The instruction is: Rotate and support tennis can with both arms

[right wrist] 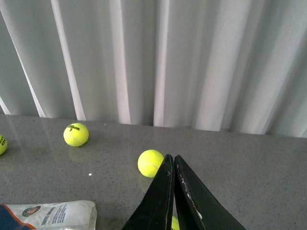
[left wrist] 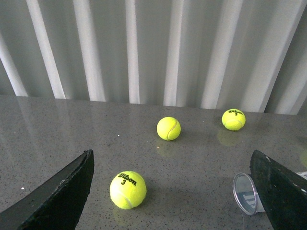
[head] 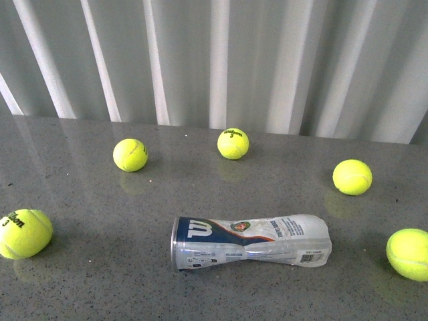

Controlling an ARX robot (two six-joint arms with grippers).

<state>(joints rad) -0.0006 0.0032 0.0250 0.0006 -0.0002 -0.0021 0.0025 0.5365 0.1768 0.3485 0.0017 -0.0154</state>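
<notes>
Tennis can (head: 251, 241) sits closest in the front view. It lies on its side near the front edge of the grey surface (head: 100, 287), about midway along, with its metal rim toward the robot's left. It's clear plastic, pinched at the waist, with a blue W label by the rim and a barcode at the other end. It looks empty. Neither arm shows here.

In the left wrist view, the left gripper (left wrist: 171, 153) is spread wide and empty. The can's rim end peeks out beside one finger. I'd take that end, since the rim looks stiffest.

In the right wrist view, the right gripper (right wrist: 171, 157) is pressed together, holding nothing, with the can's closed end off to one side. It probably needs to open up first. Then cradle gently, because that thin wall looks like it'll buckle or roll.
</notes>
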